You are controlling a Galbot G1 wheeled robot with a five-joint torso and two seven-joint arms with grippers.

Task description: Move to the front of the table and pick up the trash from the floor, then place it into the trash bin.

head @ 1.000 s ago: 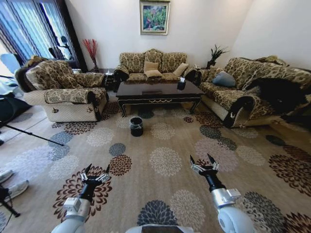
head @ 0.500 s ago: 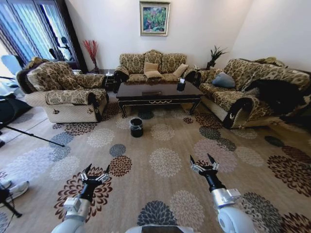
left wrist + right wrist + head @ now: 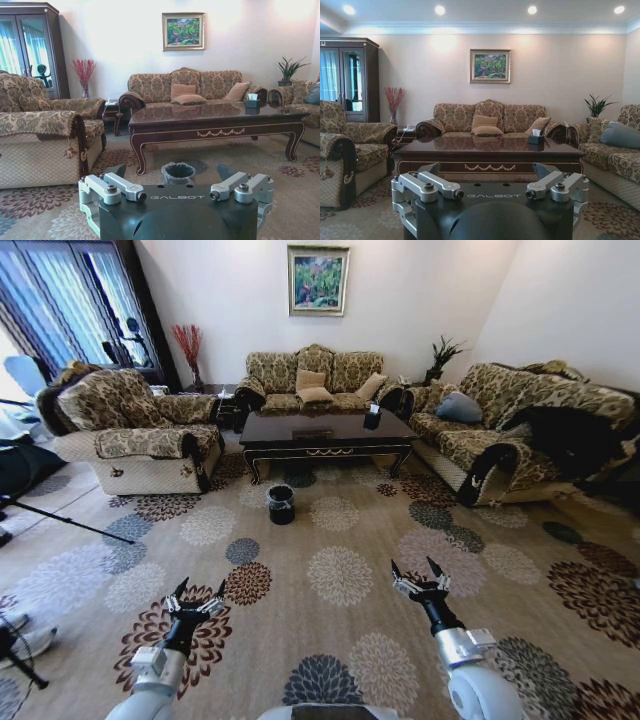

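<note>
Closer now than a second ago, the robot faces a living room in which the table (image 3: 327,429) and trash bin (image 3: 281,503) sit slightly lower in the head view, a shift of the whole scene that marks the camera's advance rather than any movement of the furniture. Both arms are held low and forward over the floor (image 3: 340,550), a beige carpet strewn with round flower medallions. On the left, the left gripper (image 3: 197,604) hangs above a dark brown medallion with its jaws spread and nothing between them; on the right, the right gripper (image 3: 420,575) is held the same way, jaws spread and empty, above a pale patch of carpet.

Well ahead of both grippers stands the trash bin, a small black bucket with a clear liner folded over its rim, on the carpet just in front of the table's near left corner. From the left wrist view it appears directly beyond the gripper body, before the table's gold-trimmed apron. A tissue box (image 3: 373,416) rests on the table's right end. Sofas (image 3: 310,378) ring the table on three sides. The trash cannot be made out on the carpet from this range.
</note>
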